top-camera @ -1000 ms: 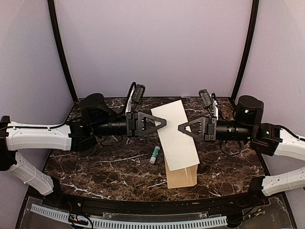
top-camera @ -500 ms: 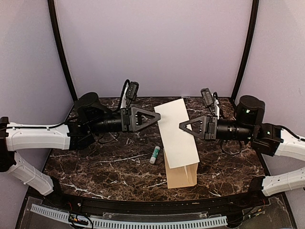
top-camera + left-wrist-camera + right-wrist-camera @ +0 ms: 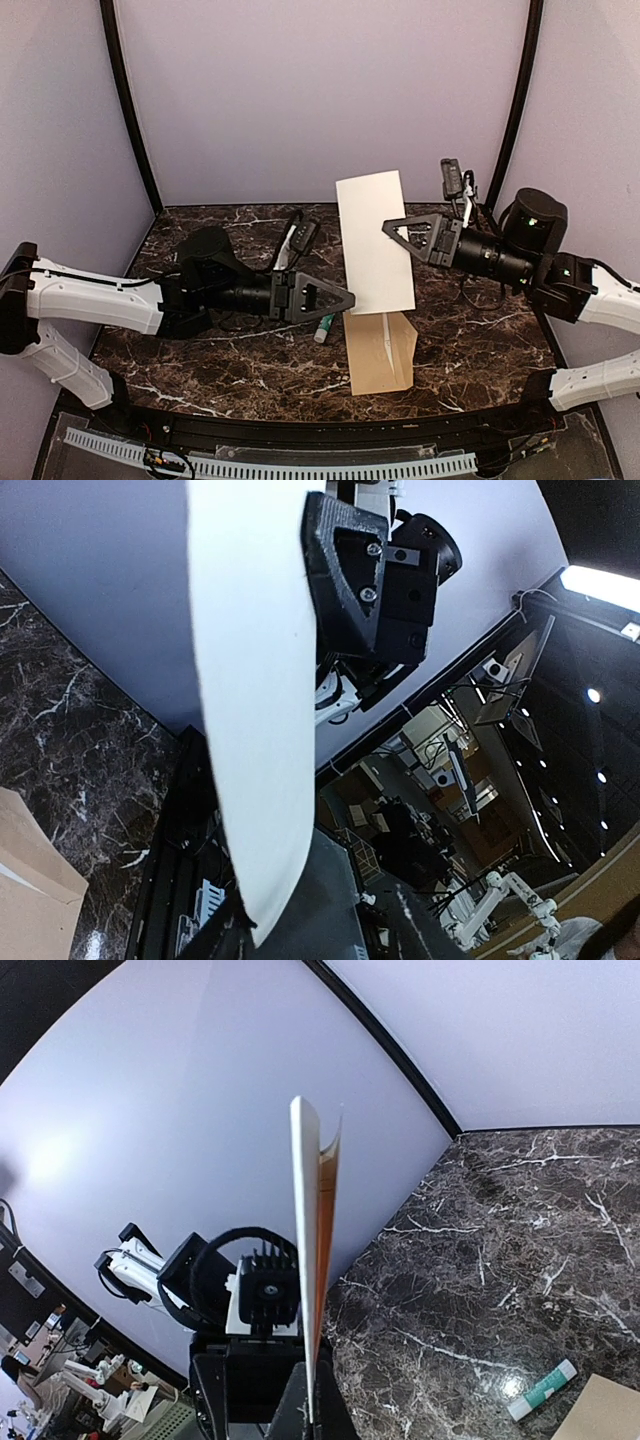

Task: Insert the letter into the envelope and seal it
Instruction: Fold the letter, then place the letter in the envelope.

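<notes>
The white letter point(image 3: 375, 245) hangs raised above the table, nearly upright. My right gripper point(image 3: 390, 228) is shut on its right edge. In the right wrist view the letter point(image 3: 310, 1260) shows edge-on, rising from my shut gripper point(image 3: 318, 1428). My left gripper point(image 3: 350, 298) is at the letter's lower left corner. In the left wrist view that corner of the letter point(image 3: 255, 780) sits between the gripper's point(image 3: 262, 945) open fingers. The tan envelope point(image 3: 382, 352) lies flat on the table under the letter's lower edge. It also shows in the left wrist view point(image 3: 30, 880) and the right wrist view point(image 3: 610, 1410).
A small green glue stick with a white cap point(image 3: 325, 327) lies on the dark marble table point(image 3: 240, 350), just left of the envelope and below my left gripper. It shows in the right wrist view too point(image 3: 540, 1390). Lilac walls close in the back and sides.
My right gripper has lifted the letter off the table and stood it nearly upright. My left gripper swung away from the letter's left edge, then came down and nearer, to its lower left corner.
</notes>
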Action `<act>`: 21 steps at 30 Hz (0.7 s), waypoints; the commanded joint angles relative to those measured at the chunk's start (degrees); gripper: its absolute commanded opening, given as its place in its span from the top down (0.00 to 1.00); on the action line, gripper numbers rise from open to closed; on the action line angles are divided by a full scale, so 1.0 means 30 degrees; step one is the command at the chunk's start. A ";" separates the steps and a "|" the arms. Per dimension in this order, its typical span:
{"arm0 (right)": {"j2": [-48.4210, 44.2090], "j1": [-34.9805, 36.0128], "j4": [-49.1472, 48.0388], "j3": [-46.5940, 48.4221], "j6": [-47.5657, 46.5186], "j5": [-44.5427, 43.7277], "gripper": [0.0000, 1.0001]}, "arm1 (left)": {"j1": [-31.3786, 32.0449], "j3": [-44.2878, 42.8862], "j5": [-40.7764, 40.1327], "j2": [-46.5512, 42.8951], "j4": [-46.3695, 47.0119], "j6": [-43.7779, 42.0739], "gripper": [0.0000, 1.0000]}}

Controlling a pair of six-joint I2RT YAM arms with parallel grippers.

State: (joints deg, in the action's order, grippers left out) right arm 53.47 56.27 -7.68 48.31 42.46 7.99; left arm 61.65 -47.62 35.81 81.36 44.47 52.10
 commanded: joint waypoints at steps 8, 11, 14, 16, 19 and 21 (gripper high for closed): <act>0.0021 -0.0170 -0.1167 0.0246 0.0047 -0.0418 1.00 | 0.0486 0.0462 0.0166 0.1066 0.2701 0.1184 0.78; -0.0060 -0.0177 -0.1090 0.0141 0.0053 -0.0438 1.00 | 0.0486 0.0504 -0.0045 0.1177 0.2681 0.1258 0.86; -0.0178 -0.0164 -0.0873 0.0097 0.0038 -0.0513 1.00 | 0.0486 0.0583 -0.0473 0.1222 0.2522 0.1294 0.99; -0.0273 -0.0154 -0.0609 0.0053 0.0037 -0.0738 1.00 | 0.0486 0.0667 -0.0668 0.1185 0.2408 0.1260 1.00; -0.0561 -0.0168 0.0717 0.0081 0.0091 -0.1682 1.00 | 0.0501 0.0715 -0.0990 0.1047 0.1558 0.0878 0.94; -0.0861 -0.0207 0.2196 0.0124 0.0216 -0.2530 1.00 | 0.0495 0.0673 -0.1674 0.0863 0.0090 0.0351 0.67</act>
State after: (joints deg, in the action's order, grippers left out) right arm 53.17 56.18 -6.11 48.42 42.52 5.32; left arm 62.92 -46.33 33.67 85.30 49.45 55.61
